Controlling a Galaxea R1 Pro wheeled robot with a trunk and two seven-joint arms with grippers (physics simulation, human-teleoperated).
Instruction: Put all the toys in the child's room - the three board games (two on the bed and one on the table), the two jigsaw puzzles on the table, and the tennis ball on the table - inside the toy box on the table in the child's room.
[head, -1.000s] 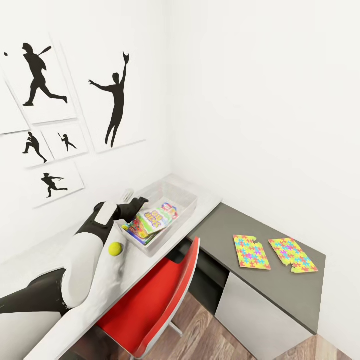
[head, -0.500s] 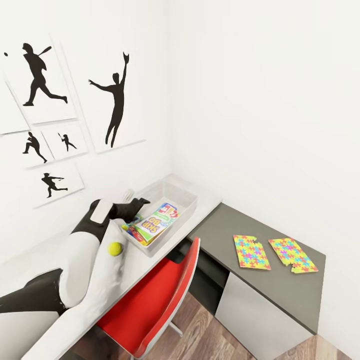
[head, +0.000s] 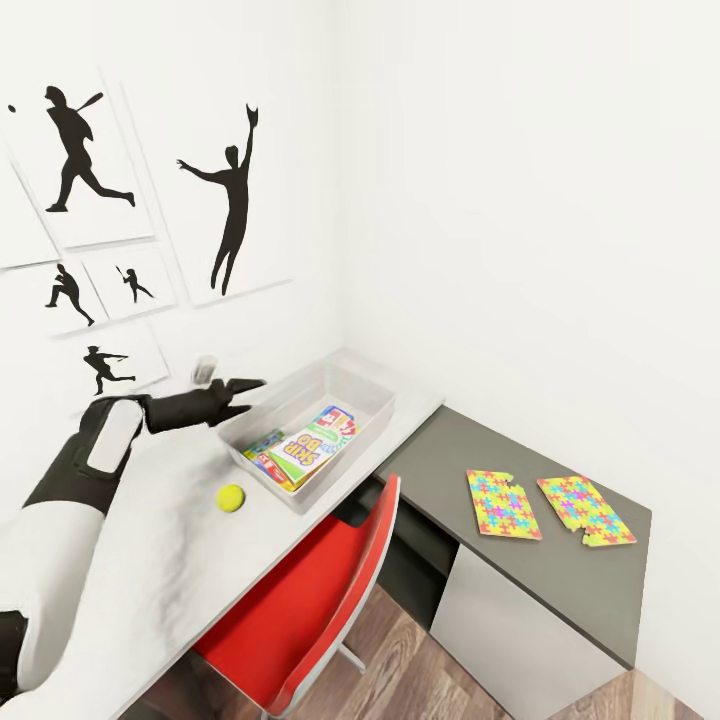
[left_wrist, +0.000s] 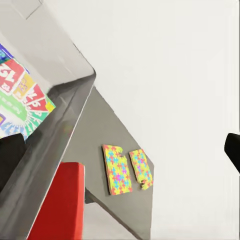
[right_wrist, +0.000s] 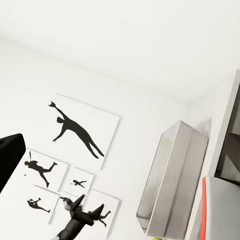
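Note:
The translucent toy box (head: 350, 462) stands on the pale table (head: 265, 522) by the wall corner. Colourful board games (head: 305, 446) lie flat inside it, their print also close up in the left wrist view (left_wrist: 20, 97). My left gripper (head: 248, 392) hovers open and empty just beside the box's far left end; its fingers (left_wrist: 11, 155) stand wide apart. The tennis ball (head: 231, 497) rests on the table in front of the box. Two jigsaw puzzles (head: 502, 504) (head: 585, 509) lie on the lower dark top (head: 450, 470). One right finger (right_wrist: 9, 160) sits at the frame edge.
A red chair (head: 300, 600) is tucked under the table's front edge, below the ball and box. Baseball silhouette pictures (head: 235, 200) hang on the wall behind my left arm. White drawers (head: 510, 640) sit under the dark top, with wood floor beyond.
My left gripper has let go of the top board game, which has settled flat in the toy box. The arm has drawn back to the left, off the box.

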